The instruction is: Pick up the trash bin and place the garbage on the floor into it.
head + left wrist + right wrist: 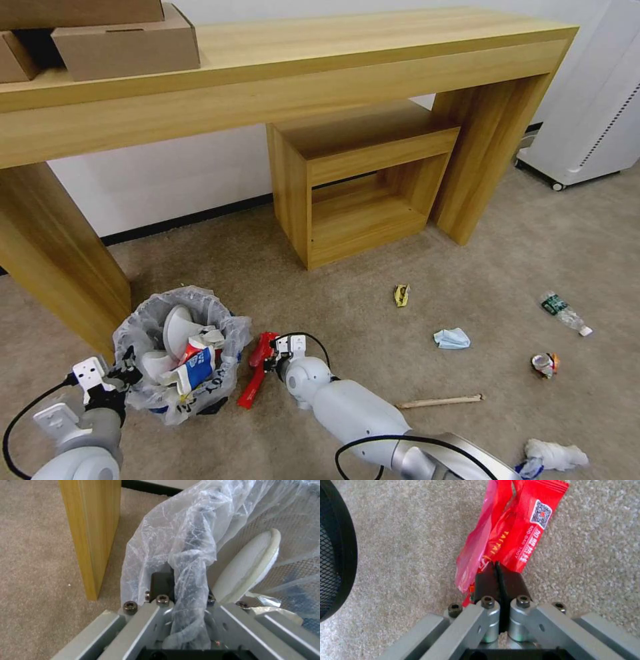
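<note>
Pinching a red wrapper [506, 530], right gripper [498, 567] beside trash bin [179, 353]

"TAITAI", "400-040-2007" on red wrapper [520, 527]

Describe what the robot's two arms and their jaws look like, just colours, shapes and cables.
Both arms are smooth, rounded shells in pale grey-white, with a black cable looping along each. The left gripper and right gripper each carry a small white bracket near the wrist. In the wrist views the jaws are angled grey metal bars joined by dark hex-head bolts, ending in flat black pads.
</note>
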You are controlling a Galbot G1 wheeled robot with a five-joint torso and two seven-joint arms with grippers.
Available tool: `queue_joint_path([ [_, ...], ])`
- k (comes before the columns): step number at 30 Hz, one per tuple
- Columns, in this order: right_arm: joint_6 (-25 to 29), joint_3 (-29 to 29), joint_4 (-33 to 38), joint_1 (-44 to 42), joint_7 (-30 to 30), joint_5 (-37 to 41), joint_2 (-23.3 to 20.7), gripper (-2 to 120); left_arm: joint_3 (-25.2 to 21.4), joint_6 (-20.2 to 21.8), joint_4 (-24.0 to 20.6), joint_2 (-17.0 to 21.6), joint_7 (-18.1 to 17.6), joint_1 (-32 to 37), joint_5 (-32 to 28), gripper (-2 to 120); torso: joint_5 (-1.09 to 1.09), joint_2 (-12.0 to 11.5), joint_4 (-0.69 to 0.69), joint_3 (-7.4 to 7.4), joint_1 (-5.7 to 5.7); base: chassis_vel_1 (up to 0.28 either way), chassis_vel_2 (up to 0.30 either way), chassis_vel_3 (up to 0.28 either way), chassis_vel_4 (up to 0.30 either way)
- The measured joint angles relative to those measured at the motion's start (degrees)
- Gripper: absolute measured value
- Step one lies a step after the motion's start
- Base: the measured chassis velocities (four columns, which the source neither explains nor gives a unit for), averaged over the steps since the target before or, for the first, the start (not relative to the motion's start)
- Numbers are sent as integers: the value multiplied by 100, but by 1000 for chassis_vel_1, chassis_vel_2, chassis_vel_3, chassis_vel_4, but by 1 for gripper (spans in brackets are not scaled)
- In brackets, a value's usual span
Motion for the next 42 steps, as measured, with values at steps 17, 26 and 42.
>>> queue_joint_path([
  [17, 48, -102, -145, 65, -143, 87, 0, 49, 15, 0, -47, 2, 8, -13, -19, 1, 0, 0, 0, 0, 0, 0, 0, 0, 0],
  [26, 47, -164, -292, 79, -265, 91, -1, 81, 21, 0, -144, -43, 24, 46, -9, 1, 0, 0, 0, 0, 0, 0, 0, 0, 0],
  [42, 164, -196, -411, 101, -457, -39, 0, 72, 53, -67, -129, -87, 94, 61, 19, 1, 0, 0, 0, 0, 0, 0, 0, 0, 0],
])
